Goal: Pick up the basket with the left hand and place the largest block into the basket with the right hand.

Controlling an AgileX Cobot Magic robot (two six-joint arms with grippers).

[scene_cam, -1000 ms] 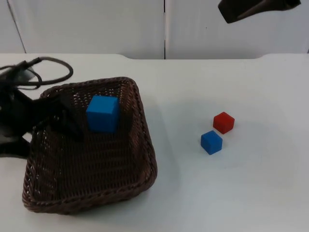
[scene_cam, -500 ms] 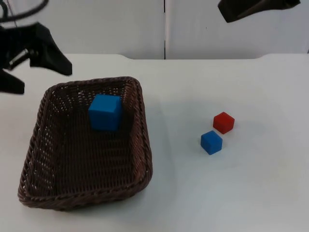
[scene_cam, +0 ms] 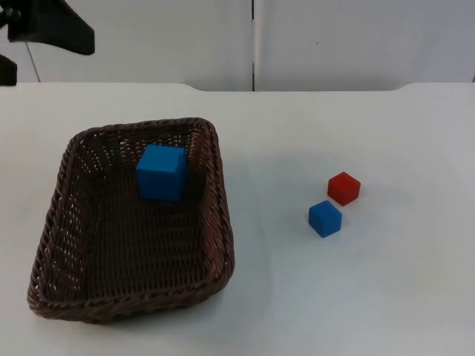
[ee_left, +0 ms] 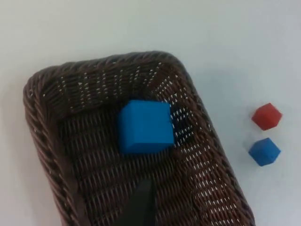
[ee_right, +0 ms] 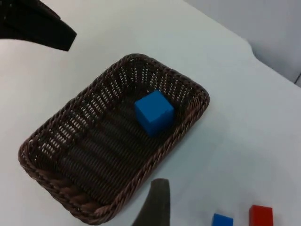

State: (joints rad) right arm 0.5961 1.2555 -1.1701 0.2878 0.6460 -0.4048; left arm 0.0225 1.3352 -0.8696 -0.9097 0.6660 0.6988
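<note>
While the white table [scene_cam: 371,297] carries everything, the brown wicker basket [scene_cam: 56,222] sits flat on it with the large blue block [scene_cam: 160,172] inside, near its far end. The left gripper [scene_cam: 44,30] hangs above the table's far left corner, holding nothing; its opening cannot be told. The small red block [scene_cam: 344,188] and small blue block [scene_cam: 325,218] lie just beside each other, well right of the basket.

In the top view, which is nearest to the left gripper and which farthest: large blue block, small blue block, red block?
From the left gripper, at the upper left corner:
1. Large blue block, inside the basket.
2. and 3. Red block and small blue block, on the table's right; too close to call.
</note>
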